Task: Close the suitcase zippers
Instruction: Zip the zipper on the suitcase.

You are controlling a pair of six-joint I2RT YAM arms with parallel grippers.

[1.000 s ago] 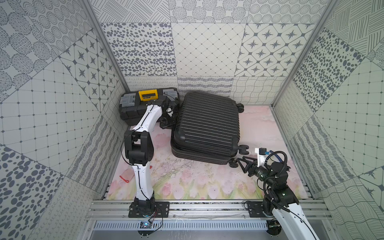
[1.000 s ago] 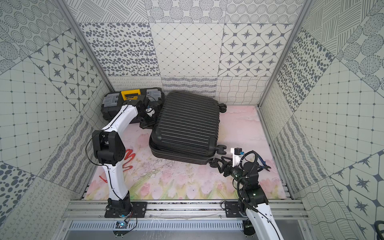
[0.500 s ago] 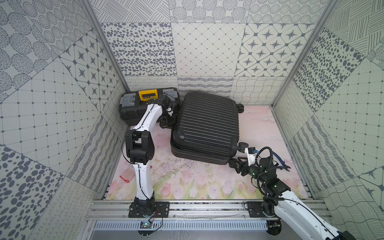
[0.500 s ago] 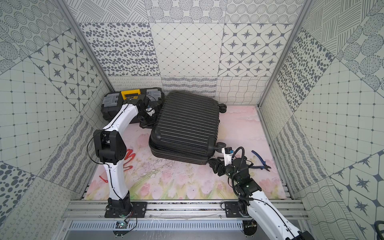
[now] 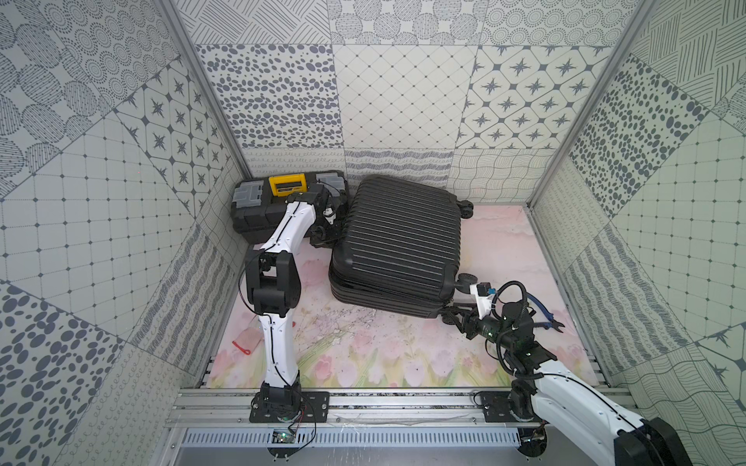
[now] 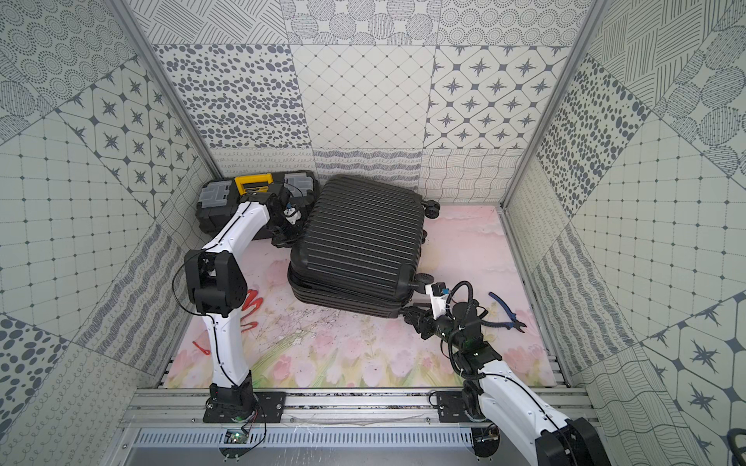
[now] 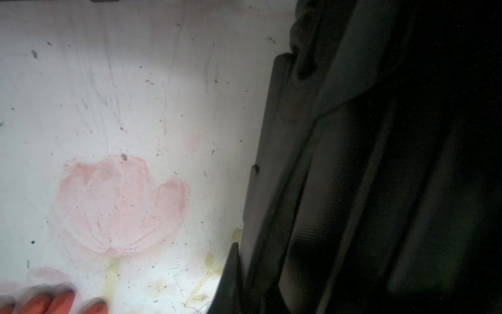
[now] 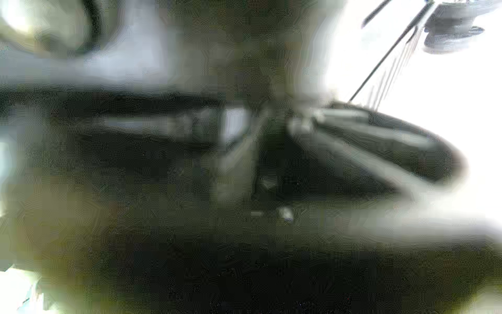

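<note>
Reaching lower and farther in than a second ago, the right gripper now sits at the near right corner of the suitcase, beside a wheel, though I cannot tell whether its black fingers are parted or pinched on anything. That one suitcase, black, ribbed and hard-shelled, lies flat on the floral mat, with its zipper track running between the two shells. One black toolbox with a yellow latch stands just left of it and one blue-handled pair of pliers lies to its right. At the suitcase's far left edge the left gripper is clenched tight against the shell, what it pinches hidden.
</note>
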